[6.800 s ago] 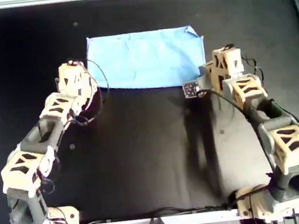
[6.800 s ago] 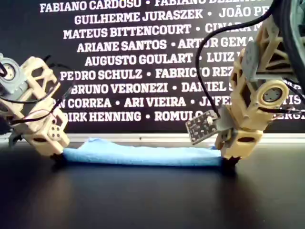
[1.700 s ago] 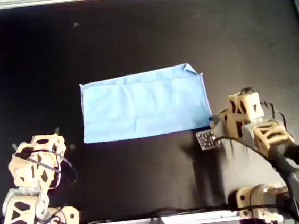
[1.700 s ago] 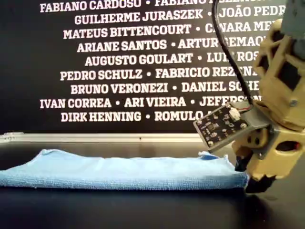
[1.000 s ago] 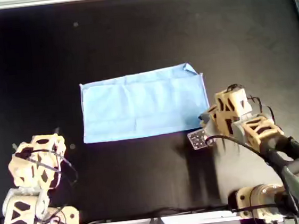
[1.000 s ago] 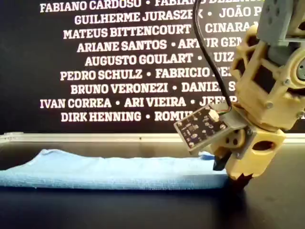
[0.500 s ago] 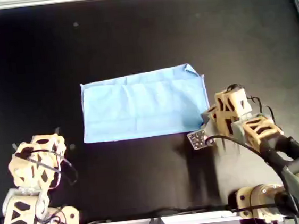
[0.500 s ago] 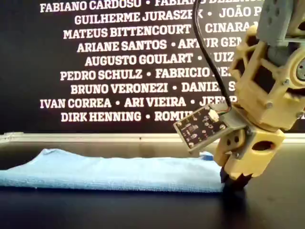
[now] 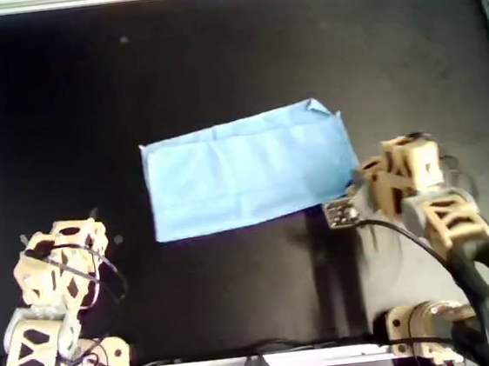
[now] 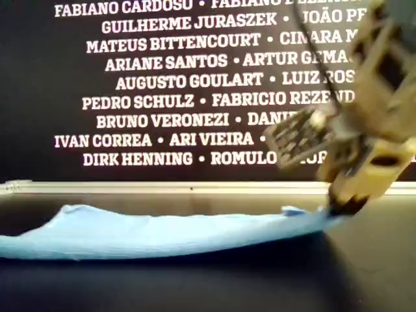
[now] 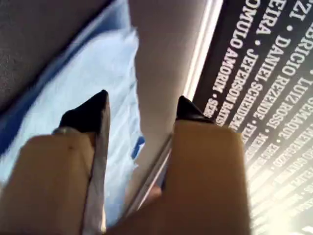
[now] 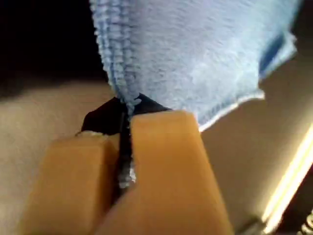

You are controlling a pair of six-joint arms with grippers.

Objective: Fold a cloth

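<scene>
Matte black table (image 9: 214, 64), metal-framed. On it a thin, soft sky-blue cloth (image 9: 247, 169), folded to a long rectangle, one corner raised. Second gripper (image 12: 126, 110), tan plastic, clenched on that stitched corner. First gripper (image 11: 142, 110) released, apart.

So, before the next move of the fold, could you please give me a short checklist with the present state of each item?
1. My second gripper shut on the cloth: ok, the edge sits between closed jaws.
2. Held corner raised: ok, the exterior view shows that end off the table.
3. My first gripper out of the way: ok, open, holding nothing.
4. Cloth free to travel: ok, nothing lies on it.
5. Grip catches every layer: cannot tell.
</scene>
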